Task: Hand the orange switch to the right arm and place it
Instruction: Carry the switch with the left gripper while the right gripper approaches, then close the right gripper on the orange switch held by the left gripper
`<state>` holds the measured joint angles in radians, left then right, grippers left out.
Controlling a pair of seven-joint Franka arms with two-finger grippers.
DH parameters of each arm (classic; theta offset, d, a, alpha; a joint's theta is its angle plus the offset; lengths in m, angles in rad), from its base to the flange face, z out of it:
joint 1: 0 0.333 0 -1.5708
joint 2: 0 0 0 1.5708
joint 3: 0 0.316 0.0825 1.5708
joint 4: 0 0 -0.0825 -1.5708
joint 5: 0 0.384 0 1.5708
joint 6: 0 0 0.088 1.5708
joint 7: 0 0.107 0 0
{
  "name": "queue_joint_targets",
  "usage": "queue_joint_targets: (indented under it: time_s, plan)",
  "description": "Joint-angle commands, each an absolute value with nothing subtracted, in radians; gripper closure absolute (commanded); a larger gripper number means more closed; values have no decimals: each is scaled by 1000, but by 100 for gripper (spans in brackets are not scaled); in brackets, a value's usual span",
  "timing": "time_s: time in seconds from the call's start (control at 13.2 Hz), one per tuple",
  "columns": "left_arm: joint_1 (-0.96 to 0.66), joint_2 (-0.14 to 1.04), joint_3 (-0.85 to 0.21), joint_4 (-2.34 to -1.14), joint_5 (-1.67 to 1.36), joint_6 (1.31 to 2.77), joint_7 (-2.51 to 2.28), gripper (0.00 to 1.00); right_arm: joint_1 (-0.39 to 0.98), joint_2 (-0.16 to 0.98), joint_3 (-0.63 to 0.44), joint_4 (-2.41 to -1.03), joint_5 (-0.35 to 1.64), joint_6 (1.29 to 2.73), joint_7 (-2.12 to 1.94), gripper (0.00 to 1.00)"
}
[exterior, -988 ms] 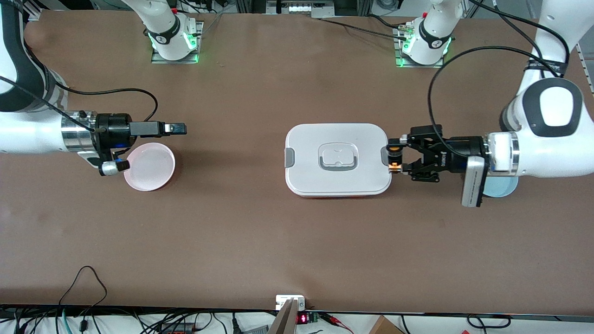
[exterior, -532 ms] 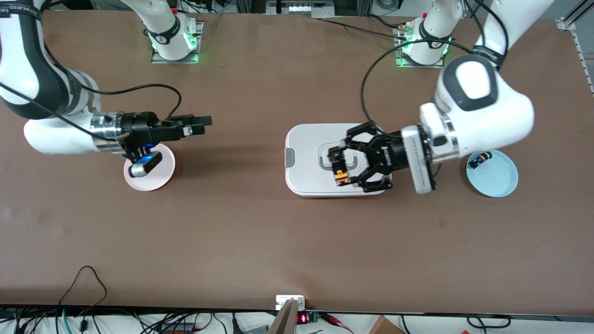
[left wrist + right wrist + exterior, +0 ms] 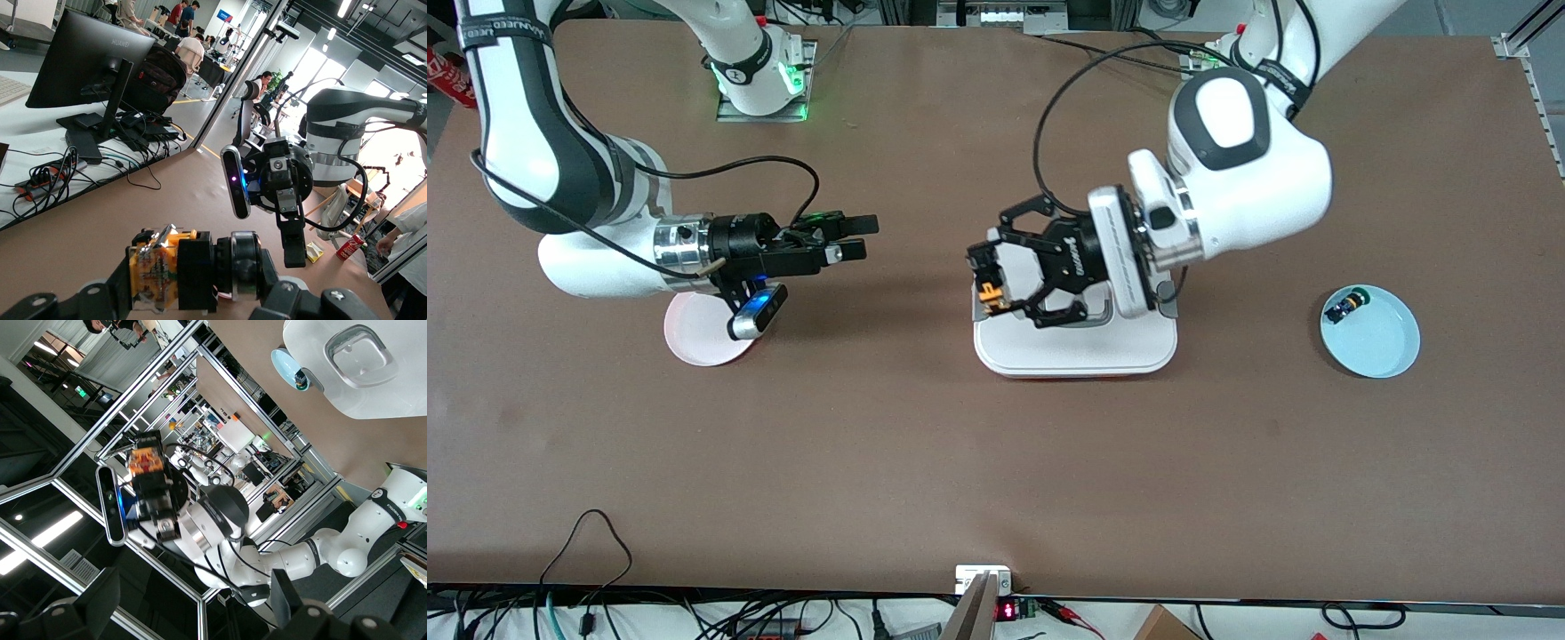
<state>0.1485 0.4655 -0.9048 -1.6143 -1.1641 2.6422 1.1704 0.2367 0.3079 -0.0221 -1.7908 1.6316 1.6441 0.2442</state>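
Handover underway: left gripper (image 3: 985, 286) clamps the switch (image 3: 989, 297) over the white box (image 3: 1076, 351); right gripper (image 3: 860, 236), spread wide, faces it over the counter (image 3: 996, 462) and must close the gap

My front camera looks down from high across the desk (image 3: 925, 462); each wrist camera faces the other arm, both sharing the mid-desk gap.

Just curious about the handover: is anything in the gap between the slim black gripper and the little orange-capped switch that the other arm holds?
Nothing: the front view shows only bare brown table under the gap between the right gripper and the orange switch.
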Motion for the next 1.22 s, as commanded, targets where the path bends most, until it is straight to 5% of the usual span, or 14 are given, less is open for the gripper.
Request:
queue_joint_targets:
  time_s: [0.0, 0.61, 1.14]
  plan:
    - [138, 454, -988, -1667, -1203, 2779, 1229, 72, 265, 354, -23, -1726, 1699, 1640, 261, 0]
    - [103, 456, -1006, -1681, -1204, 2864, 1215, 70, 313, 436, -20, -1666, 1743, 1631, 244, 0]
    - [89, 456, -1008, -1684, -1206, 2865, 1197, 70, 287, 483, -20, -1666, 1744, 1461, 241, 0]
